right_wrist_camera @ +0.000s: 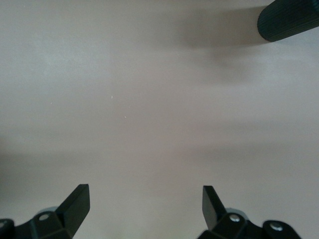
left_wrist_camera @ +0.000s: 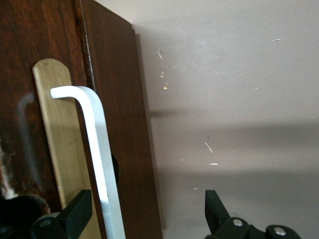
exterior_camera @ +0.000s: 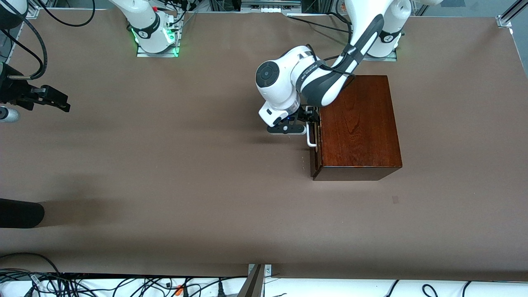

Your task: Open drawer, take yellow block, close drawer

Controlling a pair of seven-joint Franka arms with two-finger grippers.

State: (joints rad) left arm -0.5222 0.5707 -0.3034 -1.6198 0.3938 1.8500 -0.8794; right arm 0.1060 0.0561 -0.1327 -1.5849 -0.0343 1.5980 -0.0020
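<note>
The dark reddish-brown wooden box (exterior_camera: pixel 359 123) stands toward the left arm's end of the table. Its drawer (exterior_camera: pixel 314 163) faces the table's middle, its dark front panel (left_wrist_camera: pixel 119 149) close against the box. The white loop handle (exterior_camera: pixel 311 139) (left_wrist_camera: pixel 97 149) sits over a pale plate on that panel. My left gripper (exterior_camera: pixel 312 117) (left_wrist_camera: pixel 147 201) is open at the handle, one black finger (left_wrist_camera: pixel 75 214) on each side of the white bar and neither pressing on it. The yellow block is hidden. My right gripper (exterior_camera: pixel 62 103) (right_wrist_camera: pixel 145 194) waits open over bare table at the right arm's end.
A black ribbed cylinder (exterior_camera: pixel 20 214) (right_wrist_camera: pixel 289 20) pokes in at the right arm's end, nearer to the front camera than the right gripper. Brown table surface (exterior_camera: pixel 185 165) stretches in front of the drawer. Cables lie along the table's front edge.
</note>
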